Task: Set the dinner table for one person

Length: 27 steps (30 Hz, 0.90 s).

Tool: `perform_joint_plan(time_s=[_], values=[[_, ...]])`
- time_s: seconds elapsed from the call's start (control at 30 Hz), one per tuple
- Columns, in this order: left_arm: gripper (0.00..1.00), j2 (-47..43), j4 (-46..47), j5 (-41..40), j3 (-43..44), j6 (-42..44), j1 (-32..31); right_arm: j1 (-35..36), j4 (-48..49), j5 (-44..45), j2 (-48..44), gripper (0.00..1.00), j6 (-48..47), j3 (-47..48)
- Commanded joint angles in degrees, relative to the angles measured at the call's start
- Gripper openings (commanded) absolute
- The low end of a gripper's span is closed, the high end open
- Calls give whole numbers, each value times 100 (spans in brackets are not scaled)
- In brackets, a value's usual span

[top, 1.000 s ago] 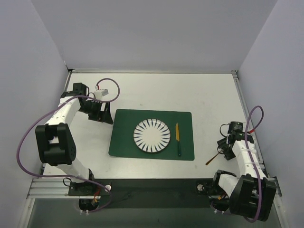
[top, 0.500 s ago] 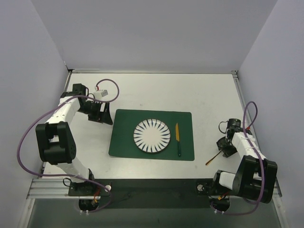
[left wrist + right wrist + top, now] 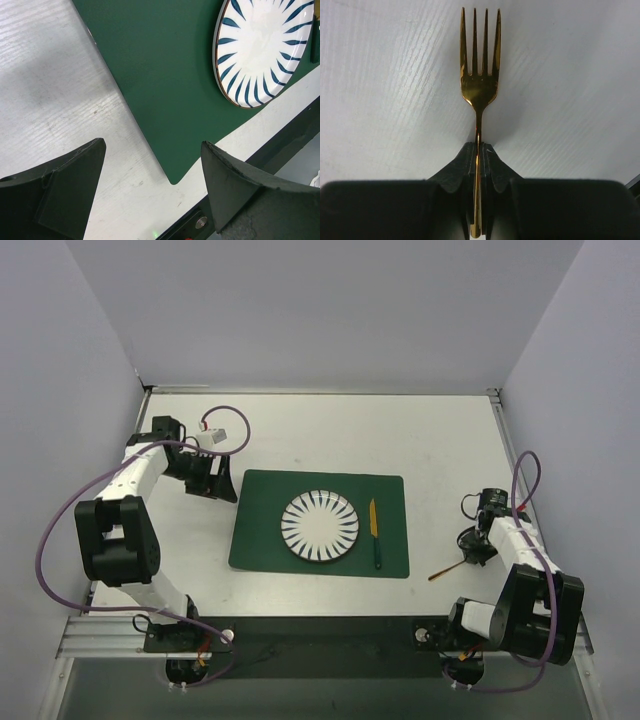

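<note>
- Fork point(image 3: 479, 75) sits at about 4 o'clock from the plate point(image 3: 320, 525) in the overhead view, off the green placemat point(image 3: 255, 530). It is gold-coloured and thin-stemmed, with its tines pointing away from the wrist camera.
- The right gripper point(image 3: 478, 150) is clamped on the fork's handle, its fingers pressed together with only the slim stem between them. Neck and tines stick out free beyond the tips. Whether the tines touch the surface or hang just above it, I cannot tell.
- The left gripper point(image 3: 152, 185) has its fingers spread wide with nothing between them. It hangs at about 10 o'clock from the plate, beside the placemat's left edge.
- The dinner table point(image 3: 330, 430) is the white top with a metal rail at its edges, and it carries everything here. The placemat lies around its middle with the plate centred on it. A knife point(image 3: 374, 530) lies on the mat at the plate's 3 o'clock.
- The table looks rigid, fixed and smooth, so it is a surface to set things on, not one to grasp. Cutlery would probably skid on it if nudged.
- The fork is likely light and stiff, and its polished finish looks slippery. A hold around mid-handle seems right, since so narrow a stem could pivot between the fingers if swung fast.
- The fork probably belongs at the plate's 9 o'clock, on the mat's bare left strip.
</note>
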Motion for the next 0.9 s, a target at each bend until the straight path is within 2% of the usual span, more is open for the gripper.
perform_joint_plan(time_s=[0.0,0.23,0.4,0.7,0.87], values=[[88,-38,-118,222,169,130,50,-5,-8,-5,-93,0,-131,64],[88,-38,-170,293,213,138,50,408,-166,118,-585,0,-500,310],[88,-108,-170,293,195,138,50,672,-245,-23,-612,0,-526,502],[88,-126,-232,310,283,156,58,2315,-658,671,-384,0,-219,1662],[88,-170,-223,293,230,217,146,3343,-720,768,213,0,-192,2646]])
